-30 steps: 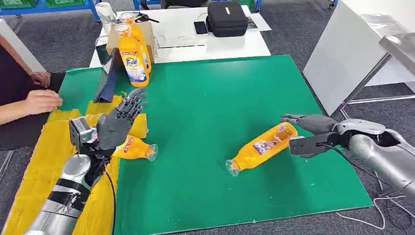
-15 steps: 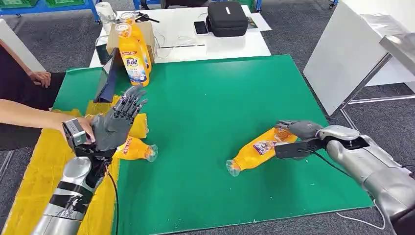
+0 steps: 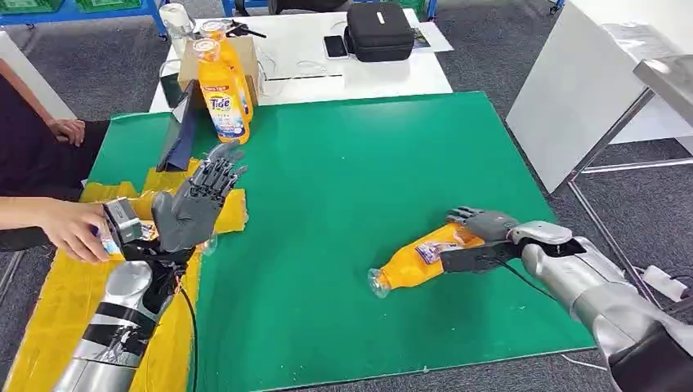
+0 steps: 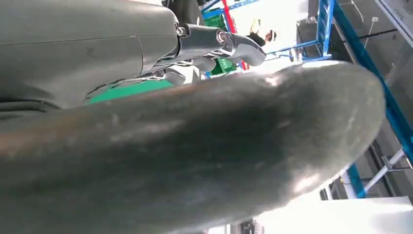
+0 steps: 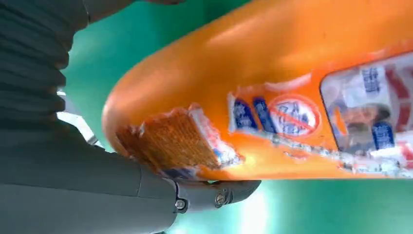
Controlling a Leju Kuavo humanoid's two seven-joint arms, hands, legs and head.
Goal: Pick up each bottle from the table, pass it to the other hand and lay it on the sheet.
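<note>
An orange bottle [image 3: 404, 268] lies on its side on the green mat [image 3: 343, 163], its clear neck pointing left. My right hand [image 3: 482, 237] wraps its base end, fingers over the top and thumb under it. In the right wrist view the bottle [image 5: 272, 97] presses against my right hand [image 5: 73, 185]. My left hand [image 3: 192, 211] is raised over the yellow sheet [image 3: 65, 286], fingers spread and holding nothing; in the left wrist view my left hand [image 4: 195, 146] is a close blur. Another bottle's clear neck [image 3: 209, 242] peeks out behind the left hand.
A person's hand [image 3: 73, 230] reaches onto the sheet beside my left wrist. Two upright orange bottles [image 3: 222, 90] stand at the mat's far left corner by a dark tablet [image 3: 178, 131]. A white table [image 3: 327, 57] with a black case lies beyond.
My right hand slid left onto the orange bottle and closed round its base, nudging it left. The person's hand reached in and drew the sheet bottle leftward behind my left hand.
</note>
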